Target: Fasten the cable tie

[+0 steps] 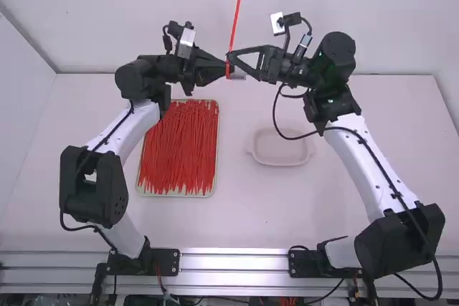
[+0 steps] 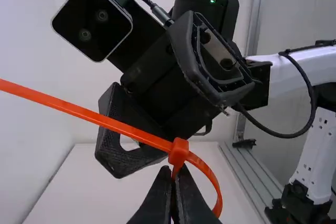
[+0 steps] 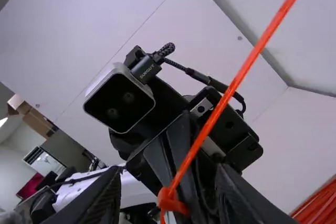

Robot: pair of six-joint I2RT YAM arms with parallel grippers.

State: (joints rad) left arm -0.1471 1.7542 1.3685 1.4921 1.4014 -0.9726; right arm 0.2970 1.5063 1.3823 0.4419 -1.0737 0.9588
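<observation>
Now we pinch the cable tie (image 1: 234, 23) by its head in the closed left gripper (image 2: 172, 192), in mid-air; its long tail rises gently, passing inside the wide-open right gripper (image 3: 167, 182).

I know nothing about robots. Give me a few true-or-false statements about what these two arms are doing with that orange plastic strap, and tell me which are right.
1. The two arms meet in the air above the table with one cable tie between them. True.
2. The tie's tail passes through its head, so a loop is formed. True.
3. Both arms have their jaws clamped shut on the tie. False: the jaws of the left arm are shut on it just below the head, but those of the right arm stand wide apart either side of it.
4. The white dish holds a heap of ties. False: it looks empty. The spare ties lie in the tray beside it.
</observation>
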